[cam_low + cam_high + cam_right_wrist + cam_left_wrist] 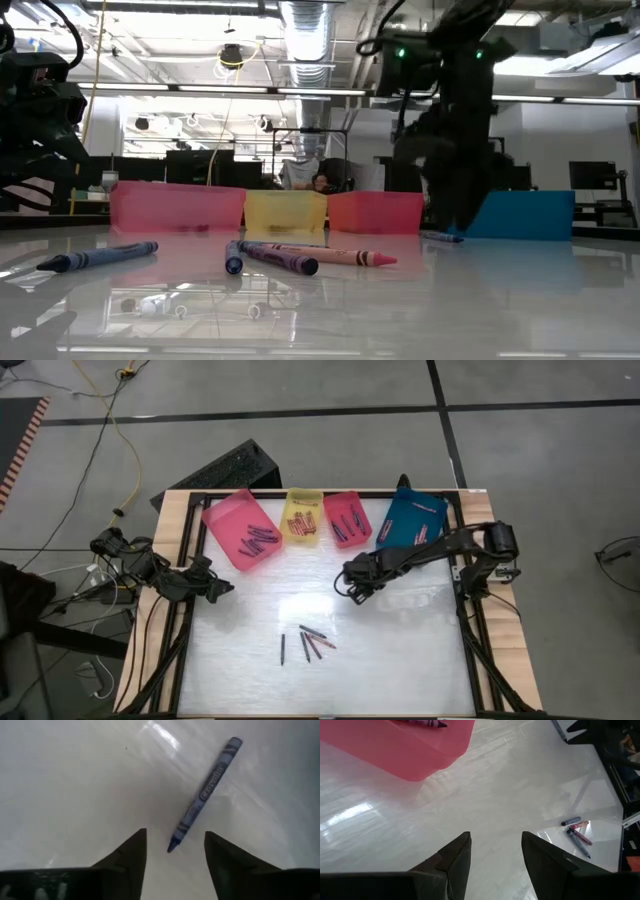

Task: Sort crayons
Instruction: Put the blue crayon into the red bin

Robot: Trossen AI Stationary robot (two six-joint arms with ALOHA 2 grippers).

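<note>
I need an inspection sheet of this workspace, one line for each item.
Surface: glossy white table, wooden edges.
Job's things: loose crayons near the front middle; a blue crayon lies free on the table, beyond the right end effector's fingertips; more crayons in the pink tray, yellow tray and red tray; crayons in the blue tray too.
Clutter: nothing seen.
End effectors: left end effector open, empty; right end effector open.
Cables: yellow cable on the floor.
Surroundings: grey floor, black box behind the table.
</note>
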